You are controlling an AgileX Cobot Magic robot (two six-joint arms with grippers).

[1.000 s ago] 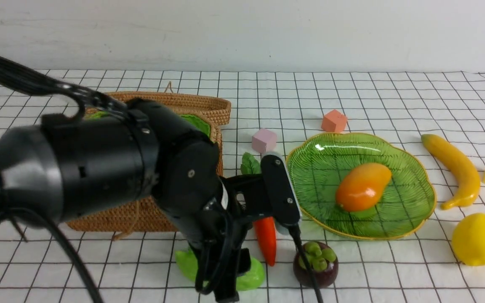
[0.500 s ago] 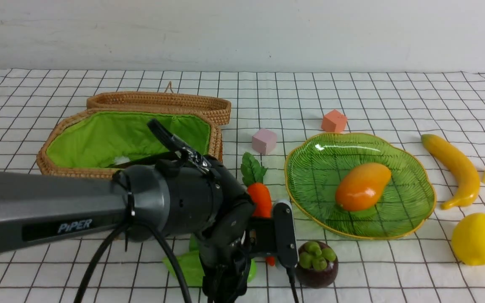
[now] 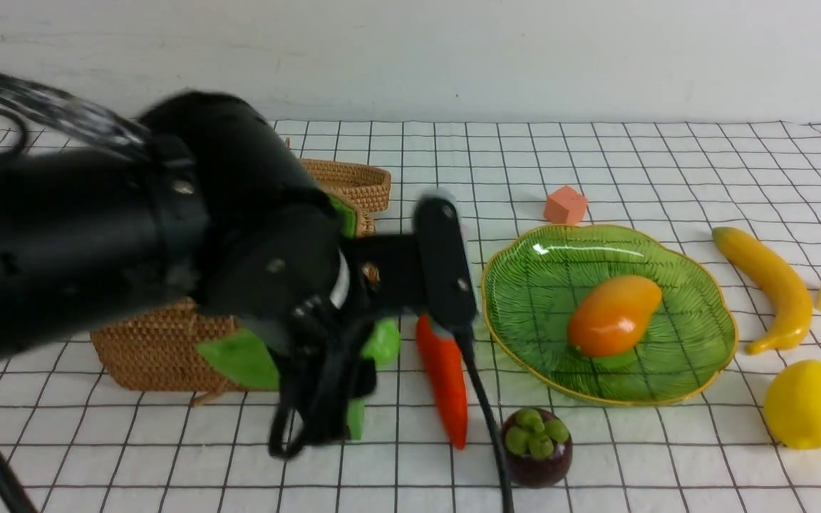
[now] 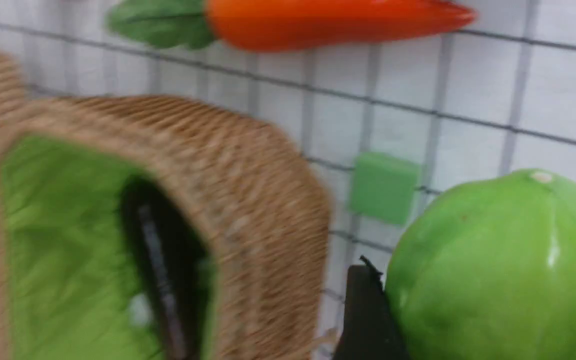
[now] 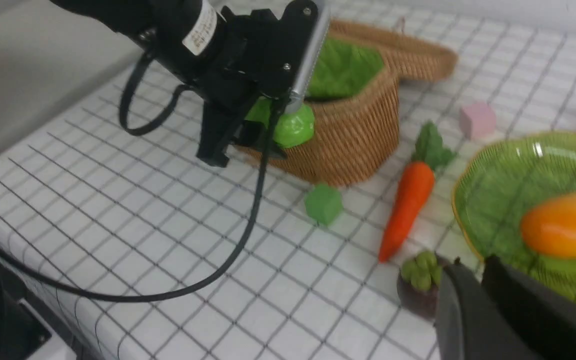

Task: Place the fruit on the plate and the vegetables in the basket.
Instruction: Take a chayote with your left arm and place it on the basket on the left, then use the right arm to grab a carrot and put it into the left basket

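Holding the light green gourd (image 4: 498,275) in the left tool (image 5: 248,142), with jaws spread wide and closed on its body, both ends of it sticking out. Hanging clear of the surface (image 5: 163,235), outside the basket (image 5: 348,145), near its front wall rather than above the opening. Beyond the rim, past the green lining, with the dark eggplant (image 4: 158,270) lying inside. On the surface below, near the basket, the small green cube (image 5: 323,204); then the carrot (image 3: 445,385), between basket and green plate (image 3: 674,342). Past the carrot, near the plate's edge, the mangosteen (image 3: 537,456). Mango (image 3: 613,315) on the plate; banana (image 3: 770,285) and lemon (image 3: 808,404) on bare grid beyond its far right side. Seen at the right tool (image 5: 478,280), dark fingers near the mangosteen; nearly shut. Compared with half a second ago, lifted higher with the gourd, leaving more of the carrot uncovered and hiding most of the basket in the front view.
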